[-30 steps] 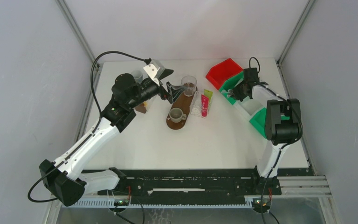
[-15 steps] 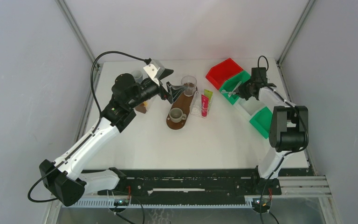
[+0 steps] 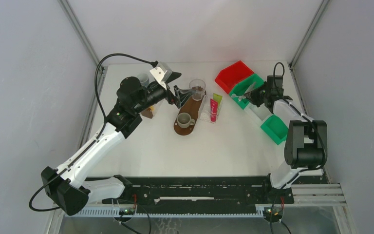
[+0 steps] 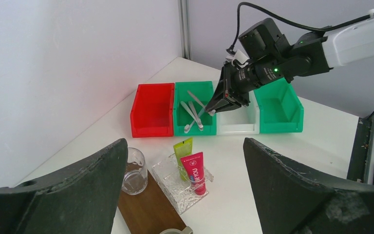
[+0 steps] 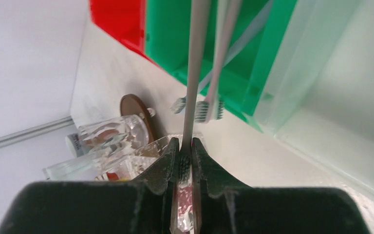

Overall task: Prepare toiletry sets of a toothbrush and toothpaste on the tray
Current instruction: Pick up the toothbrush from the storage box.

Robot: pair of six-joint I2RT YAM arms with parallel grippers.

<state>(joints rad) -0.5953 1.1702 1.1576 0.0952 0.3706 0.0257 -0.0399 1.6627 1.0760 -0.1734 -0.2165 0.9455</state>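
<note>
My right gripper pinches a slim grey plastic toothbrush above the green plastic bin. I'd lift clear of its neighbours, then lay it in the clear ridged tray ahead-left, beside the pink-red toothpaste tube.

Colours, far right of the table: red bin, green bin, frosted white bin, second green bin. The pink tube has white lettering, and the lime tube is yellowy green. Board dark brown, cut-glass-pattern tray clear, toothbrush pale grey, table white.
</note>
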